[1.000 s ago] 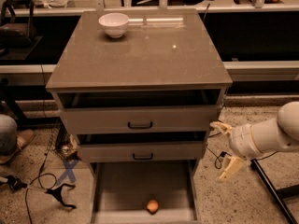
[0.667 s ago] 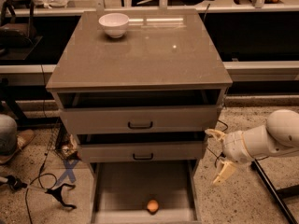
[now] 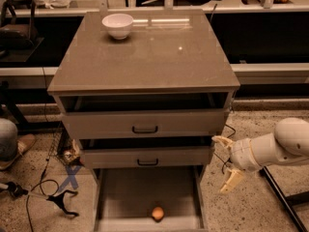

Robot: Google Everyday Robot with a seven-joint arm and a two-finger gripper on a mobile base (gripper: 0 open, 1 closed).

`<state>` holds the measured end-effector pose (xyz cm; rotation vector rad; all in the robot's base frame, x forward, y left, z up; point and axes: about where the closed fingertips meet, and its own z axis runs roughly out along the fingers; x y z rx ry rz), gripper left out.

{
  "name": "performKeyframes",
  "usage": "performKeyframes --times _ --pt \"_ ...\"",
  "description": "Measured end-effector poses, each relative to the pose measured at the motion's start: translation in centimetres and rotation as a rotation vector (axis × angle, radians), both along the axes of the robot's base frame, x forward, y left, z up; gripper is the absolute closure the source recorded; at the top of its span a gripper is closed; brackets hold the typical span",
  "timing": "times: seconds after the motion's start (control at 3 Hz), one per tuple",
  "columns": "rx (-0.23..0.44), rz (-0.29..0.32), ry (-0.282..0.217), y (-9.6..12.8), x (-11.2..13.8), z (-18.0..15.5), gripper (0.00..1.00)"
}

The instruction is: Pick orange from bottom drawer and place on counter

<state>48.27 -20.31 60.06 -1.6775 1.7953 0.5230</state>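
The orange (image 3: 157, 213) lies on the floor of the pulled-out bottom drawer (image 3: 125, 197), near its front edge and a little right of the middle. The counter (image 3: 145, 52) is the glossy grey-brown top of the three-drawer cabinet. My gripper (image 3: 226, 163) hangs at the cabinet's right side, level with the middle drawer and above and to the right of the orange. Its two pale fingers (image 3: 231, 180) are spread apart and hold nothing.
A white bowl (image 3: 118, 25) stands at the counter's back left. The two upper drawers (image 3: 145, 124) with dark handles stand slightly open. Cables and blue tape (image 3: 67, 178) lie on the floor at left. A dark pole (image 3: 282, 202) slants at right.
My arm and gripper have moved left and slightly down, closer to the cabinet's right side. The orange, drawers and bowl have not moved.
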Motion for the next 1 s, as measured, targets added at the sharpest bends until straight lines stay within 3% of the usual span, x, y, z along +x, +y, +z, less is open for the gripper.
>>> performKeyframes --times 0.67,1.0 --pt "0.019 0.066 -0.05 -1.1 0.3 -6.1 0.0" --pt "0.051 0.109 -0.032 -1.0 0.6 -11.8 0.0"
